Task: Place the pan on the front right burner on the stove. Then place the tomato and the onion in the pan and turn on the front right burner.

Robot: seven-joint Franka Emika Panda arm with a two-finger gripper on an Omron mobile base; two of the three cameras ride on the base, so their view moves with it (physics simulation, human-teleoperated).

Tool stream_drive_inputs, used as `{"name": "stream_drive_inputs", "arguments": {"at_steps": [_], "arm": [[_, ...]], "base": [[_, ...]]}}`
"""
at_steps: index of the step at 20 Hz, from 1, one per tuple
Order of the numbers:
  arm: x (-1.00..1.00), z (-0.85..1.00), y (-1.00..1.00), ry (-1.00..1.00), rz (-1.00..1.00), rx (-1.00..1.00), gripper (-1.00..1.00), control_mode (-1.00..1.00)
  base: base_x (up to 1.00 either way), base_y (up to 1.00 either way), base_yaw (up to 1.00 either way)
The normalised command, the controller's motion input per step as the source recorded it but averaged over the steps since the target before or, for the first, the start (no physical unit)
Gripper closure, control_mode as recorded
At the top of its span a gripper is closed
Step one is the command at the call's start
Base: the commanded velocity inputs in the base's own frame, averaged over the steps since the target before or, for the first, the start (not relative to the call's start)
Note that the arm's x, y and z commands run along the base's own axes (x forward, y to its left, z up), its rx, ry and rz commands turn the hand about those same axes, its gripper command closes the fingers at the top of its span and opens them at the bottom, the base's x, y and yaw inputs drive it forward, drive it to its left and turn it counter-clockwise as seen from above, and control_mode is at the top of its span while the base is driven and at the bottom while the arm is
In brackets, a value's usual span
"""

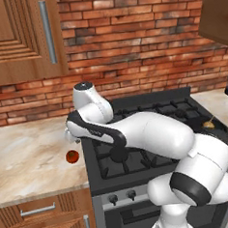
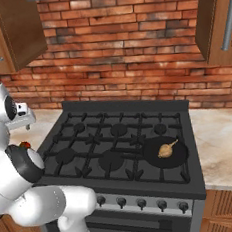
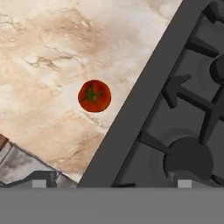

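Gripper wide open, empty, above tomato on counter nr stove left edge; stalk up.

Bare marble surface is seen all around the tomato, nothing crowding it from above or the sides. The stove edge runs near it on one side, its raised grates beyond that rim.

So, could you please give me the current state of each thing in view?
pan: on the front right burner, onion inside
onion: lying in the pan
tomato: on the counter left of the stove, not gripped
stove: no flame visible
end effector: open, above the counter near the tomato
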Motion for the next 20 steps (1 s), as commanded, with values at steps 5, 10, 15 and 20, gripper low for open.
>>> {"name": "stream_drive_inputs", "arguments": {"at_steps": [5, 10, 15, 20], "arm": [[0.00, -0.24, 0.31, 0.00, 0.07, 0.02, -1.00, -1.00], [0.01, -0.25, 0.19, 0.00, 0.07, 0.03, -1.00, -1.00], [0.13, -0.28, 0.08, 0.00, 0.05, 0.02, -1.00, -1.00], [0.10, -0.26, 0.02, 0.00, 0.03, 0.00, -1.00, -1.00]], "base": [[0.00, 0.00, 0.00], [0.00, 0.00, 0.00], [0.00, 0.00, 0.00], [0.00, 0.00, 0.00]]}}
